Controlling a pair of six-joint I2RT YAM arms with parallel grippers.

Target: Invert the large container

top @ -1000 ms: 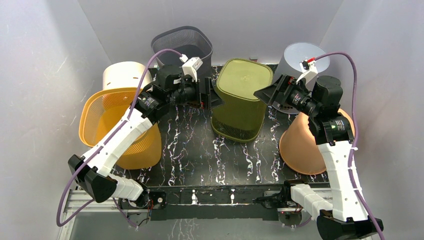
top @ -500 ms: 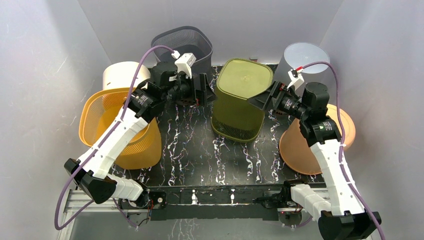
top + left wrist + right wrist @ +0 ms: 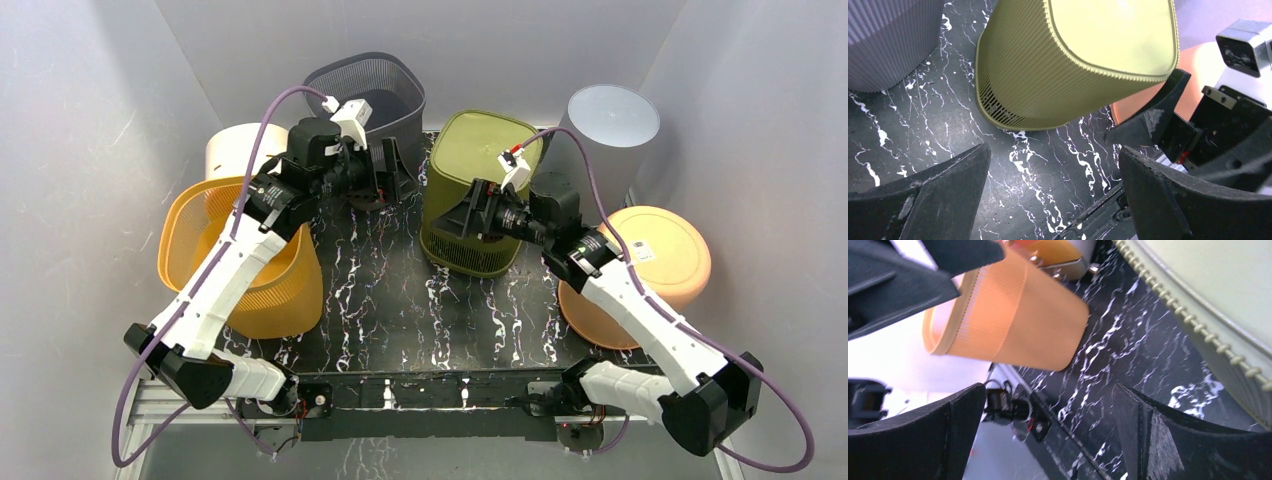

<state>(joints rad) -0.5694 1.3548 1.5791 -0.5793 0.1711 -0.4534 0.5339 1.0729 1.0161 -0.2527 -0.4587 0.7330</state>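
Note:
The large container point(image 3: 482, 160) is an olive-green ribbed bin standing mid-table with its closed base up and its rim on the table. My left gripper point(image 3: 398, 178) hovers open just left of it, beside the dark mesh basket, with nothing between its fingers. The left wrist view shows the green bin point(image 3: 1073, 60) ahead and the left gripper point(image 3: 1053, 195) over bare marble. My right gripper point(image 3: 458, 212) is open against the bin's front-left side, holding nothing. In the right wrist view the right gripper point(image 3: 1048, 435) is over the table, with the bin's ribbed edge point(image 3: 1218, 300) at the upper right.
A dark grey mesh basket point(image 3: 365, 90) stands at the back. A white cylinder point(image 3: 240, 150) and a yellow-orange basket point(image 3: 240, 260) are at the left. An upturned grey bin point(image 3: 610, 120) and a peach container point(image 3: 650, 265) are at the right.
My right arm swung left from the grey bin to the green bin's front. My left gripper drew back left, away from the green bin. Both stayed open.

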